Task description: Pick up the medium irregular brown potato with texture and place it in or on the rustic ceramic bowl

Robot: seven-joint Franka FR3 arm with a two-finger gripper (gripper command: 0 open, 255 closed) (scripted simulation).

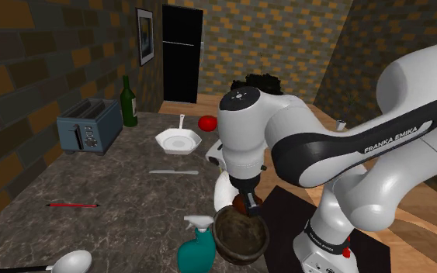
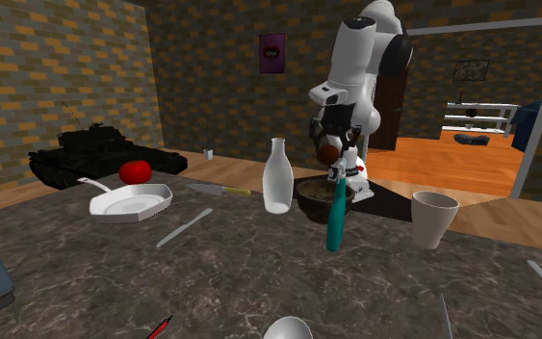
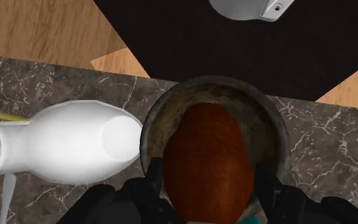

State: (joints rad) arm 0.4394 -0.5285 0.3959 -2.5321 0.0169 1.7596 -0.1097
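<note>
Shoulder view, lower centre: the hand (image 1: pixel 246 201) is clasping a rounded reddish-brown potato (image 1: pixel 251 205) just above a rough, mottled brown bowl (image 1: pixel 240 250) on the marbled worktop (image 1: pixel 131 186).

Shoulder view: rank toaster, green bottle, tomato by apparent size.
Largest: toaster
Then: green bottle
Smallest: red tomato
The tomato sits farther from the camera, so real sizes may differ.

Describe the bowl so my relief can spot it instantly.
Find the white arm at the marble counter. Under its pincer, which clasps a brown potato, sits the bowl, on the counter close to the arm's black stand. It is the only dark brown, rough-looking vessel: the bottle beside it is white, the spray bottle teal.
</note>
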